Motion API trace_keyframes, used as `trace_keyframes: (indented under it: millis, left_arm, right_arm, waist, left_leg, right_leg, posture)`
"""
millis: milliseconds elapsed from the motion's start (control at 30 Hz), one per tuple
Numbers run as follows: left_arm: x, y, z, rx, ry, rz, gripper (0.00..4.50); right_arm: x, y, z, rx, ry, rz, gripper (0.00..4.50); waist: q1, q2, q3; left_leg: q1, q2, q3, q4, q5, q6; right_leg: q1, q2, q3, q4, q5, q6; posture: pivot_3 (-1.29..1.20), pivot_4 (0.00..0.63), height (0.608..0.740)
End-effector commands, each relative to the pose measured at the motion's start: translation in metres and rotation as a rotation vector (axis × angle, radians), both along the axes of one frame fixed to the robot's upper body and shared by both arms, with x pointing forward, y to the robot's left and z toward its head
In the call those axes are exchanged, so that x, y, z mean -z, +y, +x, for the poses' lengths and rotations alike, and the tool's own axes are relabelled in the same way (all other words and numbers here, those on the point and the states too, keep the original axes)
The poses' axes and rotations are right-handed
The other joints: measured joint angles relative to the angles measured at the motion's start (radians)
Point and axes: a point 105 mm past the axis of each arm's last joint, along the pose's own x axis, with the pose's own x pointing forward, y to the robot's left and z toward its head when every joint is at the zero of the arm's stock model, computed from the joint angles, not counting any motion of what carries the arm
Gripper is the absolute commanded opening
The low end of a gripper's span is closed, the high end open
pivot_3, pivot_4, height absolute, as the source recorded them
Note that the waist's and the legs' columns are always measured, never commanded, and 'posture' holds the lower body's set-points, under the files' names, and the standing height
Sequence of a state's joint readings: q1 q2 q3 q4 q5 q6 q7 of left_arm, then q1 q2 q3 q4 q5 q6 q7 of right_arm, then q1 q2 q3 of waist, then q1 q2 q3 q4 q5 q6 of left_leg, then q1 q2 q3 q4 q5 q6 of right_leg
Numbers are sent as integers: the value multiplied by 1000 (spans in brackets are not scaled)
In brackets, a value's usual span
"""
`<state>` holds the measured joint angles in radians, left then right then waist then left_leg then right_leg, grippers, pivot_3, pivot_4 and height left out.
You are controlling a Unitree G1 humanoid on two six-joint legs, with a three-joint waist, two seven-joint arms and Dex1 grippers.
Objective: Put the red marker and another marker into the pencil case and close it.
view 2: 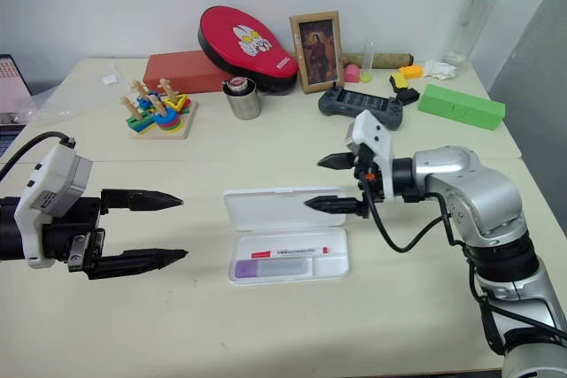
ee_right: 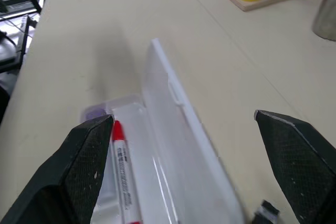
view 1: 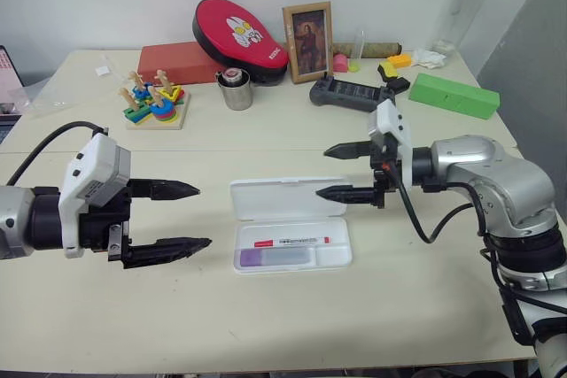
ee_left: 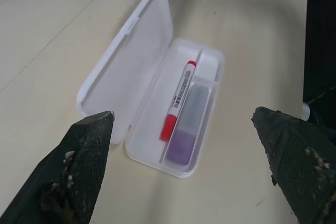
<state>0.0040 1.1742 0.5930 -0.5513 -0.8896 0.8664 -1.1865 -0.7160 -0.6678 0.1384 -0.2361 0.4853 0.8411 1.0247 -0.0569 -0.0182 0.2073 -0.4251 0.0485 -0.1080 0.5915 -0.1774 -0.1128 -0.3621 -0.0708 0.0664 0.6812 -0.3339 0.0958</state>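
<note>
The white pencil case (view 1: pixel 337 258) lies open on the table, its lid (view 1: pixel 283 197) raised at a slant toward the far side. In its tray lie the red marker (view 1: pixel 291 242) and, just in front of it, the pale-lilac item (view 1: pixel 275 258). My left gripper (view 1: pixel 192 216) hovers open to the left of the case, nothing between its fingers. On the other side my right gripper (view 1: pixel 330 172) hangs open above the lid's right end, pointing left, also with nothing in it. The left wrist view looks down on the open pencil case (ee_left: pixel 212 56) with the red marker (ee_left: pixel 177 101) and the lilac item (ee_left: pixel 186 124) inside.
At the back of the table stand a metal cup (view 1: pixel 236 90), a wooden stacking toy (view 1: pixel 154 102), a red box (view 1: pixel 182 61), a red oval case (view 1: pixel 239 30), a picture frame (view 1: pixel 308 41), a black controller (view 1: pixel 347 93) and a green block (view 1: pixel 453 95).
</note>
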Motion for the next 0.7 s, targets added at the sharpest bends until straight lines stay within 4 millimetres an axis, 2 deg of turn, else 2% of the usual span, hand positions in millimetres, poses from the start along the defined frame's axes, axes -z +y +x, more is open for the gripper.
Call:
trace_keyframes:
  millis: [33, 167, 367, 500, 700]
  left_arm:
    - [-5, 0, 1, -7, -34, -8, 4500]
    - [-4, -1, 1, -12, -38, -11, 4500]
    - [-3, -1, 1, -21, -41, -16, 4500]
    - [-3, 0, 2, -27, -44, -14, 4500]
    - [-3, -2, 5, -26, -52, -22, 4500]
  right_arm:
    - [-1, -20, 9, 64, -56, -38, 4494]
    - [12, -35, 11, 99, -45, -86, 4494]
    - [26, -46, 1, 63, -28, -139, 4494]
    - [37, -57, 9, 114, -55, -203, 4494]
    - [58, -45, 23, 123, -140, -252, 4494]
  waist:
    - [0, 0, 0]
    - [0, 0, 0]
    - [0, 0, 0]
    - [-1, 0, 0]
    - [-2, 0, 0]
  left_leg:
    - [0, 0, 0, 0, 0, 0]
    - [-1, 0, 0, 0, 0, 0]
    - [-1, 0, 0, 0, 0, 0]
    - [-1, 0, 0, 0, 0, 0]
    - [-1, 0, 0, 1, 0, 0]
  right_leg:
    - [0, 0, 0, 0, 0, 0]
    - [-1, 0, 0, 0, 0, 0]
    - [-1, 0, 0, 0, 0, 0]
    - [-1, 0, 0, 0, 0, 0]
    - [-1, 0, 0, 1, 0, 0]
  posture:
    - [0, 150, 740]
    - [0, 150, 740]
    - [0, 150, 740]
    - [0, 150, 740]
    - [0, 150, 740]
